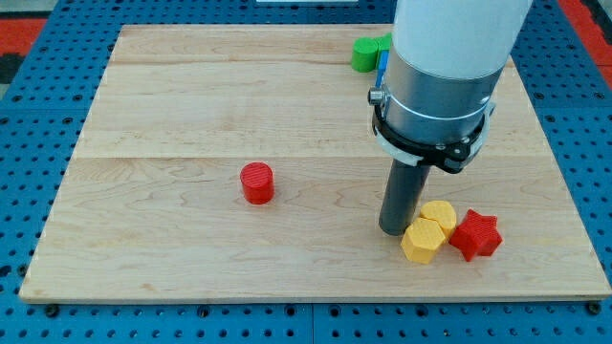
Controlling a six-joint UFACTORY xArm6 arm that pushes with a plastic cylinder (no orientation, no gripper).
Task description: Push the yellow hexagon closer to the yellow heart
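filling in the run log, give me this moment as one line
my tip: touching yellow hexagon from view's left | yellow heart: against hexagon | red star: right of both | red cylinder: apart

Red cylinder [256,182] mid-board; red star [476,235] lower right; green block [367,53] top.

Landmark = hexagon [422,240], near board [191,96] bottom edge, view's right. My tip [395,229] touching its left side. Heart [439,216] just above-right, touching. Star [476,235] directly right, small gap. Cylinder [256,182] well left, slightly up. Another block [367,53] far above, at top edge, partly hidden behind arm.
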